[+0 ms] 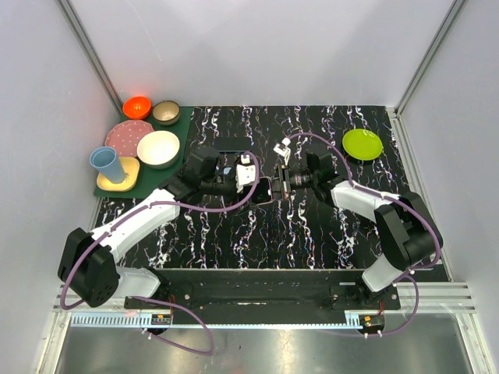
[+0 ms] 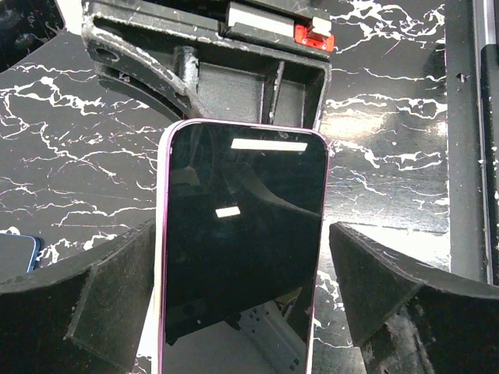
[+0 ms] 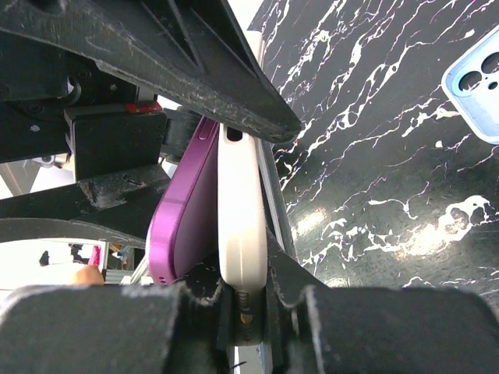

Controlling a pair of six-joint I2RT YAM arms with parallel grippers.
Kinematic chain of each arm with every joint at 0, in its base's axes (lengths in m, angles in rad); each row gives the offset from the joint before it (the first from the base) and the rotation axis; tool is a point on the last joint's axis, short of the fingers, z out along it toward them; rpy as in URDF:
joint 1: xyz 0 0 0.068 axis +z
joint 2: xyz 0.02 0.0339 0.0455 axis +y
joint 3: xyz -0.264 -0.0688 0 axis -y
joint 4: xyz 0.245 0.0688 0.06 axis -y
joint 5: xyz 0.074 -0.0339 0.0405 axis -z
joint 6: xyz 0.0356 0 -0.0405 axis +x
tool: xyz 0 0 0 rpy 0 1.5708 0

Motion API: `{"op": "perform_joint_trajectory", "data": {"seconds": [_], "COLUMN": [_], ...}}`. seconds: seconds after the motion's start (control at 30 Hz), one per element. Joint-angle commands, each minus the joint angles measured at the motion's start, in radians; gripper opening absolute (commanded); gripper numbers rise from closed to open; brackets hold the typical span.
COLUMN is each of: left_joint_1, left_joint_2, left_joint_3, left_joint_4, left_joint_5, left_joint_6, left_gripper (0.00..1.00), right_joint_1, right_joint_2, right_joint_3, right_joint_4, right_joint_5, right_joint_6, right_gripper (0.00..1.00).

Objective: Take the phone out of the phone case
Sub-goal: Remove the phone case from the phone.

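Note:
The purple phone (image 2: 242, 249), its black screen facing the left wrist camera, is held above the table between both arms (image 1: 267, 188). Either side of it stand the wide-apart fingers (image 2: 109, 296) of my left gripper (image 2: 242, 269); the left finger is against its edge and a thin gap shows at the right finger. In the right wrist view my right gripper (image 3: 249, 269) is shut on the edge of the cream phone case (image 3: 242, 210). There the phone (image 3: 183, 226) leans away from the case on the left. In the top view the two grippers (image 1: 253, 181) (image 1: 282, 181) face each other.
A blue phone case (image 3: 475, 86) lies on the black marbled table (image 1: 312, 226). A green mat (image 1: 181, 125) at the back left carries bowls, plates and a blue cup (image 1: 107, 164). A lime plate (image 1: 362, 144) sits at the back right. A flat black item (image 1: 232, 144) lies behind the left gripper.

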Motion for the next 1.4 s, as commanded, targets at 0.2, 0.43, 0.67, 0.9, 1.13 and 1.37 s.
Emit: {"op": "perform_joint_trajectory", "data": {"seconds": [0.2, 0.43, 0.67, 0.9, 1.13, 1.37], "left_joint_1": [-0.025, -0.036, -0.038, -0.038, -0.038, -0.036], "left_joint_2": [0.019, 0.032, 0.042, 0.048, 0.042, 0.043], "left_joint_3": [0.036, 0.051, 0.051, 0.054, 0.051, 0.057], "left_joint_4": [0.054, 0.054, 0.054, 0.044, 0.044, 0.042], "left_joint_5": [-0.008, -0.018, -0.018, -0.016, -0.015, 0.016], "left_joint_6": [-0.011, -0.028, -0.026, -0.032, -0.037, -0.055], "left_gripper": [0.86, 0.78, 0.67, 0.57, 0.55, 0.50], "right_joint_1": [-0.005, -0.005, -0.005, -0.005, -0.005, -0.005], "right_joint_2": [0.000, 0.006, 0.000, -0.002, -0.009, -0.026], "right_joint_3": [0.061, 0.063, 0.063, 0.064, 0.064, 0.052], "right_joint_4": [0.035, 0.034, 0.037, 0.045, 0.034, 0.023], "right_joint_5": [-0.037, -0.037, -0.041, -0.043, -0.034, -0.005], "right_joint_6": [0.010, 0.014, 0.017, 0.021, 0.002, -0.053], "right_gripper": [0.00, 0.00, 0.00, 0.00, 0.00, 0.00]}}
